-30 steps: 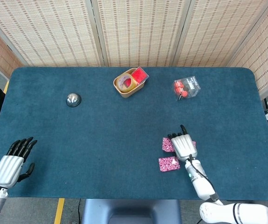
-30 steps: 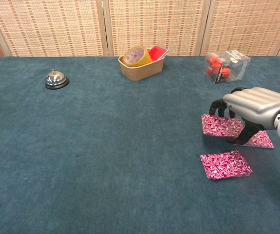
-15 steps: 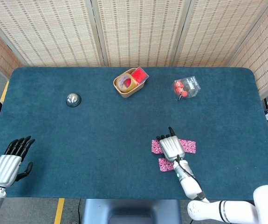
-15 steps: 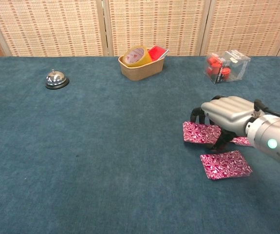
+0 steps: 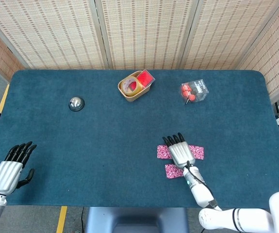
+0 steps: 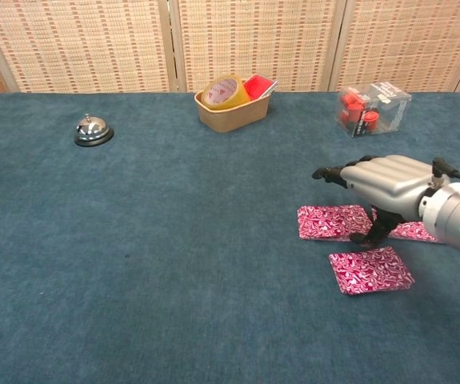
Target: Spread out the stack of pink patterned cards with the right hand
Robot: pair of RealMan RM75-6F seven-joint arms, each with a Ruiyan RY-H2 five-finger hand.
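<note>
Three pink patterned cards lie apart on the blue table. The left card (image 5: 163,152) (image 6: 334,222) lies flat under my right hand's outstretched fingers. A second card (image 5: 197,152) (image 6: 415,232) pokes out to the right of the hand, and a third card (image 5: 175,171) (image 6: 370,270) lies nearer the front edge. My right hand (image 5: 180,151) (image 6: 387,186) hovers palm down over the first two with fingers straight and holds nothing; its thumb reaches down by the left card's edge. My left hand (image 5: 11,170) hovers open at the table's front left, far from the cards.
A silver bell (image 5: 76,103) (image 6: 93,130) sits at the back left. A cardboard bowl (image 5: 129,93) (image 6: 231,116) with a tape roll and a red box stands at the back centre. A clear box of red items (image 5: 194,91) (image 6: 374,106) is at the back right.
My right hand carried one card leftward, away from the others, and laid it flat. Its curled fingers have since straightened and lifted off the card. The left hand stayed put.
</note>
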